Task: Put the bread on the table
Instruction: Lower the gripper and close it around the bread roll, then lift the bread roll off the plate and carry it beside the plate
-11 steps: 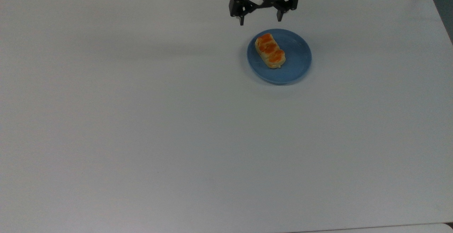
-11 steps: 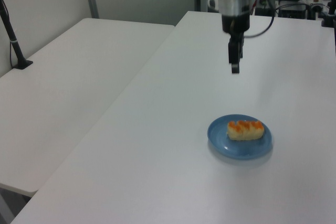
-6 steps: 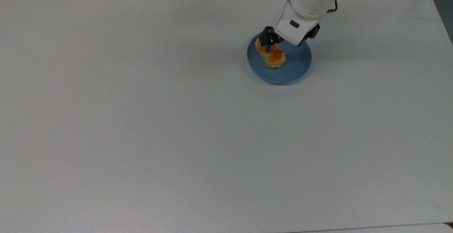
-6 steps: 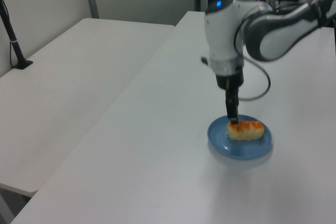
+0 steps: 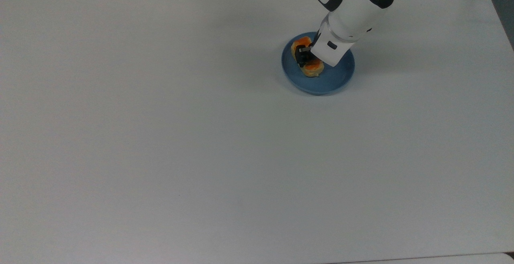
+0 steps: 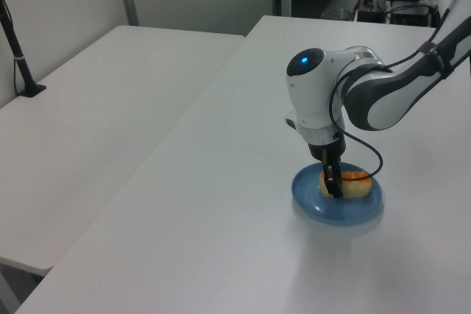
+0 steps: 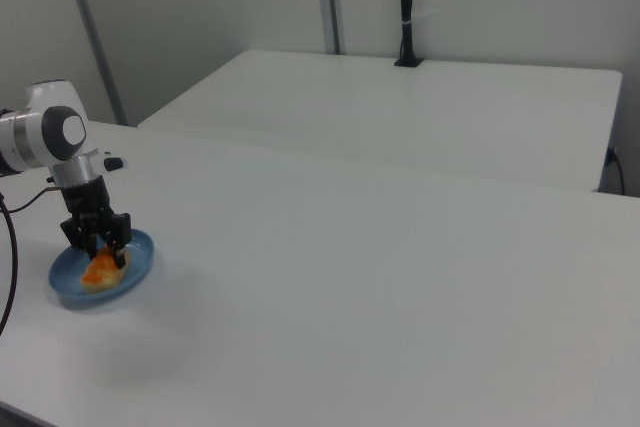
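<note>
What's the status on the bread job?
Tool down on the bread, fingers either side. Bread on the blue plate, not on the table. Nothing in the way.

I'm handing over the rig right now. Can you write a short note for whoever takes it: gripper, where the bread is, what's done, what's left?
Gripper: down on the plate, fingers straddling the bread's middle; whether they have closed on it can't be told.
Bread: on the blue plate, toward the top view's left side of it, not lifted.
Table: open white surface all around the plate.
Done: approach and descent over the bread.
Left: confirm the grasp, lift, carry off the plate, set the bread on the table, release.
</note>
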Motion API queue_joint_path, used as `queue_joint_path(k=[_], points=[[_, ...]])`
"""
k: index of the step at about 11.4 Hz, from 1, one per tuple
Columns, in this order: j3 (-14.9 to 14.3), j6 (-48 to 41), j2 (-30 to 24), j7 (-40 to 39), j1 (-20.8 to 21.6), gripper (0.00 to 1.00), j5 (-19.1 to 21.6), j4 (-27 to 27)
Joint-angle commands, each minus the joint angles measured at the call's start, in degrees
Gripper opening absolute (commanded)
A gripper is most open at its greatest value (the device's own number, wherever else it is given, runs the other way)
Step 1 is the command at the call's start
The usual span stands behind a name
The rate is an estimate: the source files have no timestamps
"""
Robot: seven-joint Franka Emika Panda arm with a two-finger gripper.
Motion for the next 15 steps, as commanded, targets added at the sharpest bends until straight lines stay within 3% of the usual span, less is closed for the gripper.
queue_joint_path(k=[1, 4, 5, 6, 9, 12, 14, 15], points=[[0.71, -0.36, -3.67, 1.17, -0.80, 0.47, 0.11, 0.12], [-0.16, -10.28, -6.05, -5.56, -6.41, 0.47, 2.66, 5.48], [-1.56, -12.40, -6.67, -10.21, -8.09, 0.47, 2.66, 5.32], [-5.14, -14.16, -6.68, -14.09, -8.37, 0.47, 2.58, 5.05], [-13.24, -12.34, -5.89, -22.64, -9.06, 0.48, 1.96, 1.98], [-14.23, -6.55, -2.47, -22.65, -10.83, 0.51, 1.17, -0.12], [-14.23, -1.63, -1.58, -21.34, -10.74, 0.64, 0.29, -3.99], [-14.23, -0.04, -1.40, -19.07, -10.74, 0.78, 0.29, -4.35]])
